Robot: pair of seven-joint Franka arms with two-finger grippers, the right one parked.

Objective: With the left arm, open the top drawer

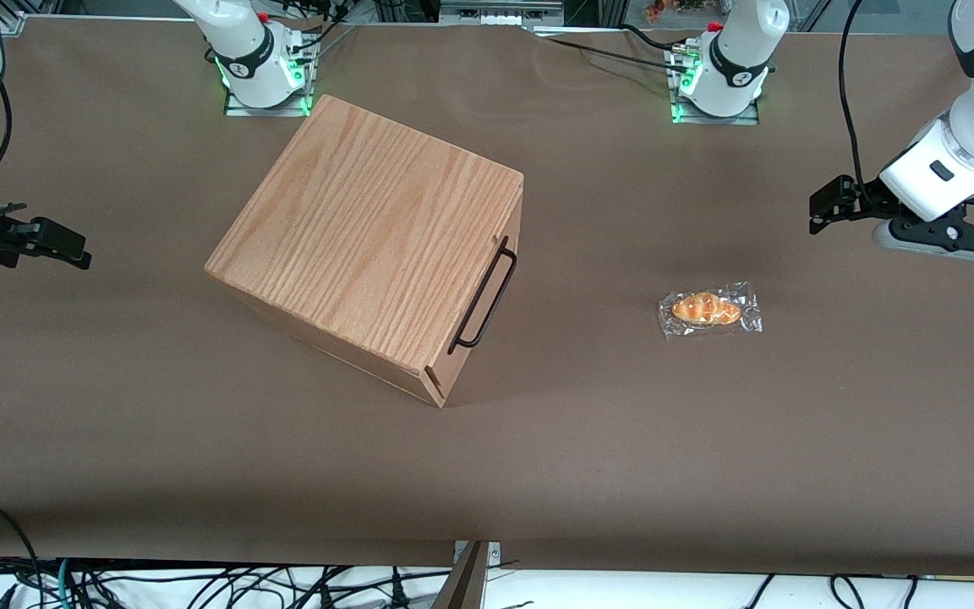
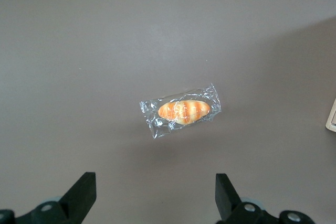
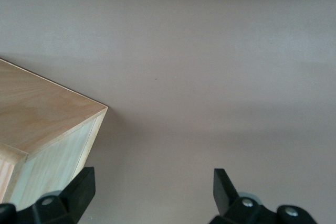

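1. The black two-finger gripper of the white, round-jointed left arm hangs above the table at the working arm's end, with air under it and touching nothing.
2. From the wrist camera its two black fingers stand spread wide apart, nothing between them but bare brown tabletop.
3. Seen from that same camera, a small orange striped bread roll in a clear plastic wrapper lies flat on the table below the gripper, a little ahead of the fingertips.
4. From the front, that wrapped roll sits alone, nearer the camera than the gripper, with open table on every side of it.
5. A broad stretch of brown table covering separates the roll from the big oak-grain wooden box, which stands well apart from the gripper, toward the middle of the table and turned at an angle to the table's edges.
6. The top drawer, with its oak-grain front, is pushed in flush with the box.
7. Its long thin black wire handle stands proud of the front, which faces the working arm's end, and the ground in front of it is free.
8. The box's lowest corner points toward the front camera, with a deep band of table between it and the near table edge.
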